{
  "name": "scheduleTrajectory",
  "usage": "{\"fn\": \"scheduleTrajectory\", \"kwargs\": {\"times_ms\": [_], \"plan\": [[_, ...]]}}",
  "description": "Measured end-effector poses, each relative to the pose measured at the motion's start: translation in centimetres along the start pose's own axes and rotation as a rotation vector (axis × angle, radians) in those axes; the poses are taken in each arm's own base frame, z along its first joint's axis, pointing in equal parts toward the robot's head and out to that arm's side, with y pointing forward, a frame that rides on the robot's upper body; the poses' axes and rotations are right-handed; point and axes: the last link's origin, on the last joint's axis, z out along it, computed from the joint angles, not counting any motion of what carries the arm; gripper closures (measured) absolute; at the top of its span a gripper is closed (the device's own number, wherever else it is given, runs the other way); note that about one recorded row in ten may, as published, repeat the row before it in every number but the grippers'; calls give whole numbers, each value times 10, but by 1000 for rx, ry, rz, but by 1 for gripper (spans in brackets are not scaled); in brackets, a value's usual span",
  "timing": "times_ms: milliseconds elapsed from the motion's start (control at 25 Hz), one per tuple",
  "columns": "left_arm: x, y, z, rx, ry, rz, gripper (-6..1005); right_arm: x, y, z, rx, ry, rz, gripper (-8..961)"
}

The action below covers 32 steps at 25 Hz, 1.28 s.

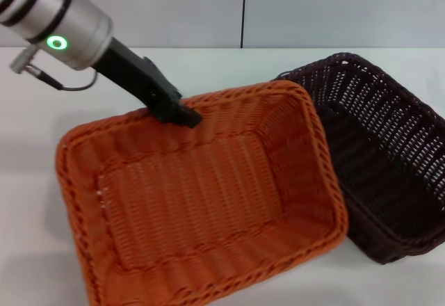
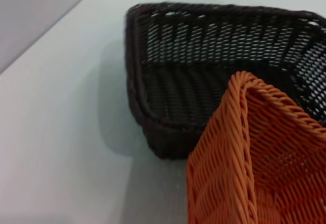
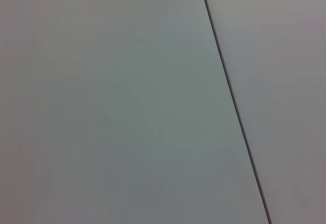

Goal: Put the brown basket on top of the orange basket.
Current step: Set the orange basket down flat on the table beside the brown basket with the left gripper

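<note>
The orange basket [image 1: 195,202] fills the middle and left of the head view, tilted and close up, and its right edge overlaps the brown basket [image 1: 379,153]. My left gripper [image 1: 182,115] is shut on the far rim of the orange basket. The brown basket stands on the white table at the right. In the left wrist view a corner of the orange basket [image 2: 265,152] hangs in front of and above the brown basket [image 2: 204,46]. My right gripper is out of view; its wrist view shows only a plain grey surface.
The white table [image 1: 28,153] runs under both baskets to a grey wall with a dark vertical seam [image 1: 244,10] at the back. The left arm [image 1: 62,21] reaches in from the top left.
</note>
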Motion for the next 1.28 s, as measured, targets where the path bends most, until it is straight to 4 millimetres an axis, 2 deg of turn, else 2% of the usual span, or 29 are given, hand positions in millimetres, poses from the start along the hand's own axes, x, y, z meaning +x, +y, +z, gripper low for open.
{"fn": "scheduleTrajectory", "kwargs": {"times_ms": [120, 160, 440, 840, 1240, 1280], "plan": [[4, 0, 5, -12, 4, 12, 744, 0, 0, 0, 0, 1, 0, 404], [9, -1, 16, -32, 2, 37, 740, 0, 0, 0, 1, 2, 0, 404], [14, -4, 27, -30, -3, 79, 719, 1, 0, -1, 6, 4, 4, 407], [5, -8, 27, -14, -11, 35, 688, 0, 0, 2, 13, 0, 8, 412], [4, -10, 26, 23, -15, 39, 657, 0, 1, 5, 12, 5, 6, 416], [4, -10, 26, 23, -15, 39, 622, 0, 1, 5, 12, 5, 6, 417]]}}
